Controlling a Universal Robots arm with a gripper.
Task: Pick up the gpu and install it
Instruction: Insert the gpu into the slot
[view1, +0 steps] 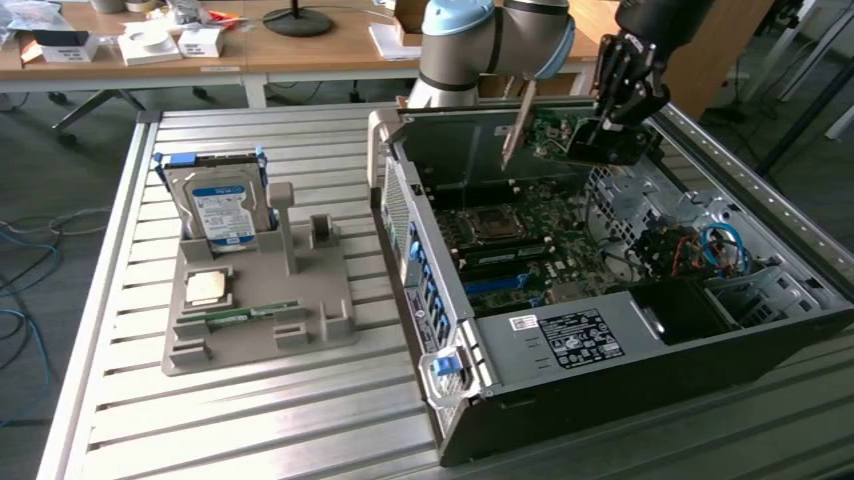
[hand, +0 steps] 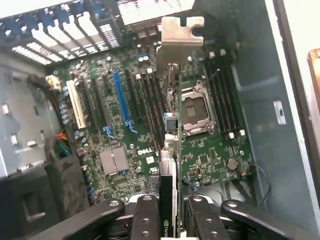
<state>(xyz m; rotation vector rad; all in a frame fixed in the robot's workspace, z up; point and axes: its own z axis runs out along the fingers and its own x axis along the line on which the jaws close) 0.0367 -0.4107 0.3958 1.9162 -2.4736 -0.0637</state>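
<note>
Over open case (view1: 601, 400), gpu (view1: 561, 138) in gripper (view1: 611, 118)

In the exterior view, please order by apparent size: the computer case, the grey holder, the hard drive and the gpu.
1. computer case
2. grey holder
3. hard drive and gpu look about alike; the gripper holding the gpu hides part of it, so I do not rank these two.

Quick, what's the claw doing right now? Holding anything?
Claw: closed on the graphics card, above the open computer case.
</note>
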